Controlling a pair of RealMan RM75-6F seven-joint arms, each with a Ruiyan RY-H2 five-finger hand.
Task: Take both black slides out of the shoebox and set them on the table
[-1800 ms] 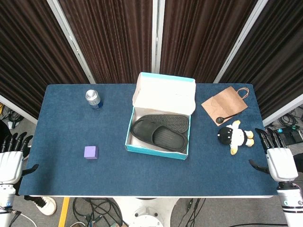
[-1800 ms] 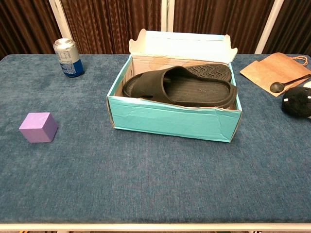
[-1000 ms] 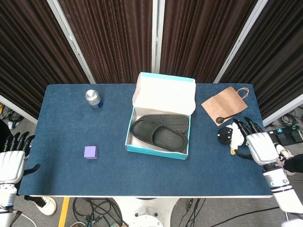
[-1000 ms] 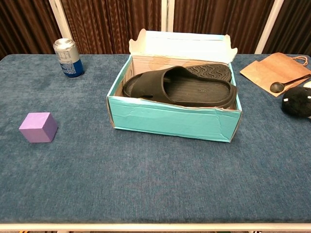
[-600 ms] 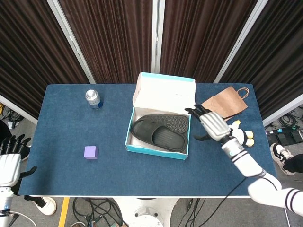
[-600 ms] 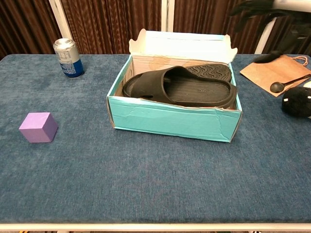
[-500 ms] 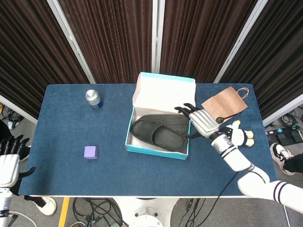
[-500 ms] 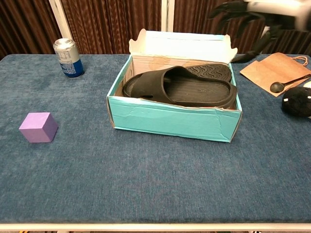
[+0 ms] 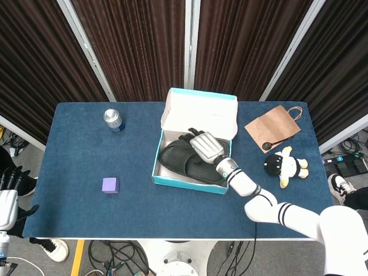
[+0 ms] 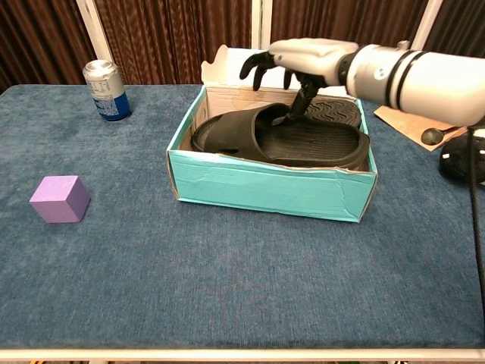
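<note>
Dark pleated curtains with pale metal posts hang behind a blue-carpeted table (image 9: 86,207). Near its middle stands the teal shoebox (image 10: 270,189), lid up, with both black slides (image 10: 288,138) inside. Above them hovers the right hand (image 10: 297,59), fingers spread and curled downward, holding nothing; its thumb seems to reach the nearer slide, though contact is unclear. At the table's left edge, the left hand (image 9: 8,198) shows fingers apart. A purple cube (image 10: 60,199) and soda can (image 10: 106,90) sit left, a paper bag (image 9: 273,126) and plush toy (image 9: 284,165) right.
</note>
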